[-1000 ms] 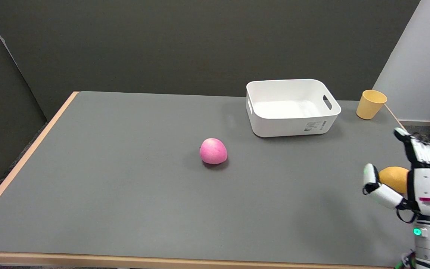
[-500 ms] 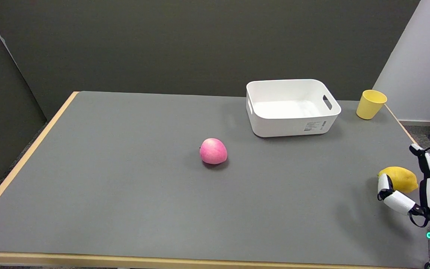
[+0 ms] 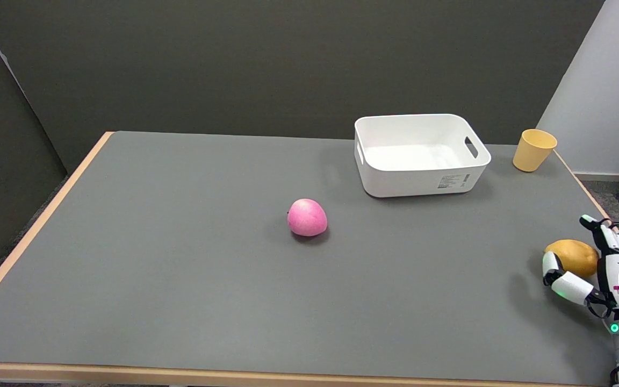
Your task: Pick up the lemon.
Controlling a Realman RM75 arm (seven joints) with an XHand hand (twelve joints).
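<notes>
The right hand [image 3: 607, 271] sits at the table's [image 3: 180, 269] near right corner, the lemon [image 3: 573, 257] just beside it on its left — between thumb and fingers. Far behind stands the cup [image 3: 533, 150]; the bin [image 3: 419, 156] behind-left; the apple [image 3: 307, 217] well left

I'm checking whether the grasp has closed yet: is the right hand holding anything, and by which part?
No, it holds nothing yet. The right hand brackets the lemon, thumb at its near-left side and fingers behind its right end, but contact isn't clear.
</notes>
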